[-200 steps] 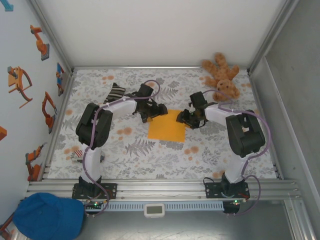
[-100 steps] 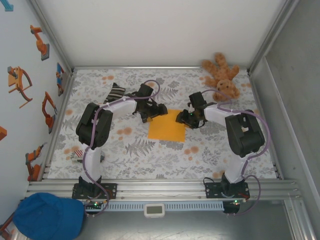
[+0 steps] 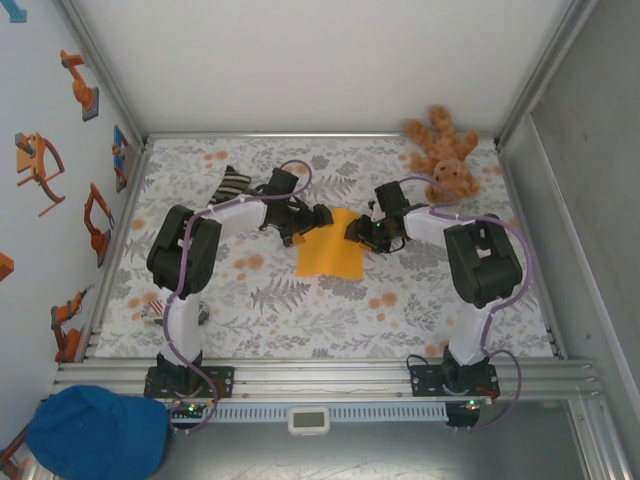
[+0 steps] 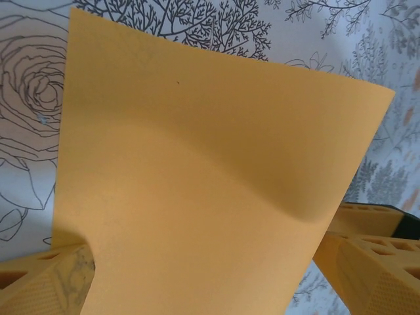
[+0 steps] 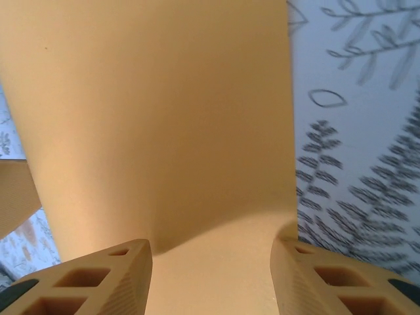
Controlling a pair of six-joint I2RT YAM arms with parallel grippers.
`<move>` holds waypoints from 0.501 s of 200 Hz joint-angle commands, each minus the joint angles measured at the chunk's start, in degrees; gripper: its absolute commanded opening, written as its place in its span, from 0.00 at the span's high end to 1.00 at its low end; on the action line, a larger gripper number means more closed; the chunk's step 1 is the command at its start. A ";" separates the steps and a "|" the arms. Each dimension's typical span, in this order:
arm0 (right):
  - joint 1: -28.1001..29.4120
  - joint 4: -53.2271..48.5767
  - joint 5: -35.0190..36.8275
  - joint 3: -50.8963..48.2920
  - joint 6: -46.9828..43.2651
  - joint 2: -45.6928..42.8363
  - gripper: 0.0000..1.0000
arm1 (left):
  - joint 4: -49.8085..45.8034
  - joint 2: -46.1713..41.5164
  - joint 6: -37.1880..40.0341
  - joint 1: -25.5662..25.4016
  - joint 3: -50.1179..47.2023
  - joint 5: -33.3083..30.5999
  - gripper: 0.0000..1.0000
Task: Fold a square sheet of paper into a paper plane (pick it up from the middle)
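The square sheet of paper (image 3: 330, 252) lies mid-table, orange-yellow and uncreased, bowed upward between the two arms. My left gripper (image 3: 318, 215) is at its upper left corner, open wide. In the left wrist view the paper (image 4: 197, 184) rises in a hump over the gap, with one finger (image 4: 39, 285) at each side. My right gripper (image 3: 357, 232) is at the sheet's right edge, open. In the right wrist view the paper (image 5: 164, 131) lies between the two fingers (image 5: 315, 275) and buckles just ahead of them. The paper plane is out of view.
A brown teddy bear (image 3: 443, 155) lies at the back right corner. A striped sock (image 3: 232, 186) sits behind the left arm. A small object (image 3: 155, 308) rests near the left front edge. A blue cap (image 3: 95, 432) lies outside the frame rail.
The right gripper has slid left against the paper's right edge, and the sheet now looks narrower and bulges up. The left gripper has shifted slightly and opened a little wider.
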 commanded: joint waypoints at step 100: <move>3.38 3.18 -1.67 5.45 2.13 6.72 0.56 | 1.71 0.50 1.99 1.68 -5.01 -1.45 0.20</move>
